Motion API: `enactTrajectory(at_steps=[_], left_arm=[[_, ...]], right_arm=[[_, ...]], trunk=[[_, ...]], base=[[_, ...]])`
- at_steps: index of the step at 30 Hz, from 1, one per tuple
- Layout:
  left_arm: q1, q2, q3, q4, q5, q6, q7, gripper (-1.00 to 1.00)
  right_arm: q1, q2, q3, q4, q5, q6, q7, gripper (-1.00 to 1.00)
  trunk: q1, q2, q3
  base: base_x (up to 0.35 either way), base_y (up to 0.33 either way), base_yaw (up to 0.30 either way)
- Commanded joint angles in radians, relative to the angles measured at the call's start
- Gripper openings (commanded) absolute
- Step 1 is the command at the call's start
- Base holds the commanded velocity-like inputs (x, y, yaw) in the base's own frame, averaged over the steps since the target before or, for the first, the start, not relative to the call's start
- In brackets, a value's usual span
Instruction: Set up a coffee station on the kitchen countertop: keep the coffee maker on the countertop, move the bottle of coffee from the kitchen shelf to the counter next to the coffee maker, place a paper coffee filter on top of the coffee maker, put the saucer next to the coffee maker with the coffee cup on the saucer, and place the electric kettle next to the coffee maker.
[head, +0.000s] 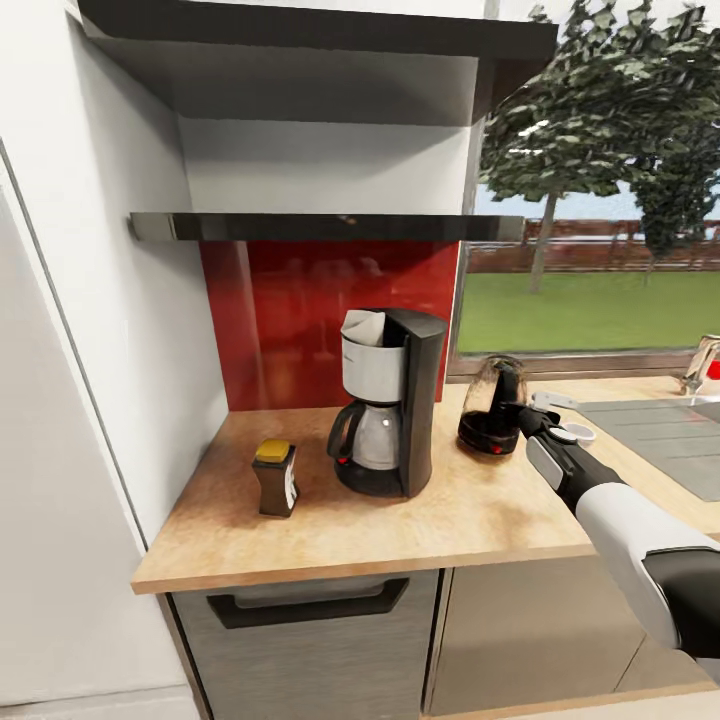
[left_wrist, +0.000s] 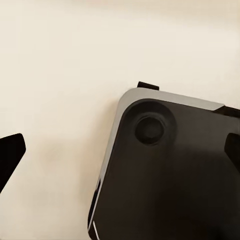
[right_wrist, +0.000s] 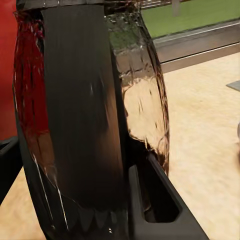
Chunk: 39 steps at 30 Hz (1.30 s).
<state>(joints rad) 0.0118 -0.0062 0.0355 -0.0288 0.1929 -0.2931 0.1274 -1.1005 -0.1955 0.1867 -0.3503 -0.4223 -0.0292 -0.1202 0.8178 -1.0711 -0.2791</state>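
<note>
Right now you're on the kettle step: your right gripper (head: 522, 415) has its jaws around the kettle (head: 492, 405) handle, holding it as it stands on the counter (head: 470, 520) at three o'clock of the coffee maker (head: 388, 415). The filter (head: 362, 327) sits on top, and the coffee bottle (head: 276, 477) stands at nine o'clock. Your left gripper (left_wrist: 120, 155) is spread open, holding nothing. Next, I'd judge, release and back away cleanly without nudging the kettle; saucer and cup remain.
</note>
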Motion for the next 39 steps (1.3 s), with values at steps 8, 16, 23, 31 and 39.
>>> enactTrajectory(at_steps=[8, 16, 23, 31, 39], left_arm=[[0.0, -0.013, 0.003, -0.005, 0.001, -0.001, 0.001, 1.0], [0.0, -0.012, 0.003, -0.006, -0.001, -0.001, 0.001, 1.0], [0.0, -0.013, 0.004, -0.007, 0.0, -0.001, 0.0, 1.0], [0.0, -0.012, 0.004, -0.008, 0.0, -0.001, 0.001, 1.0], [-0.001, -0.012, 0.004, -0.008, 0.0, -0.001, 0.001, 1.0]], right_arm=[[-0.001, -0.001, 0.008, -0.001, -0.007, -0.003, -0.006, -1.0], [-0.001, -0.001, 0.008, -0.001, -0.007, -0.003, -0.005, -1.0], [-0.001, -0.001, 0.008, -0.001, -0.008, -0.003, -0.005, -1.0], [-0.001, -0.001, 0.008, -0.001, -0.008, -0.003, -0.005, -1.0], [-0.001, -0.001, 0.008, -0.001, -0.009, -0.003, -0.005, -1.0]], trunk=[[0.0, -0.001, -0.001], [0.0, -0.001, -0.001], [0.0, -0.001, -0.001], [0.0, -0.001, -0.005], [0.0, -0.001, -0.006]], base=[[-0.031, -0.04, 0.08], [-0.014, -0.009, 0.035], [-0.007, 0.0, 0.0], [-0.111, 0.0, 0.095], [-0.001, 0.0, 0.003]])
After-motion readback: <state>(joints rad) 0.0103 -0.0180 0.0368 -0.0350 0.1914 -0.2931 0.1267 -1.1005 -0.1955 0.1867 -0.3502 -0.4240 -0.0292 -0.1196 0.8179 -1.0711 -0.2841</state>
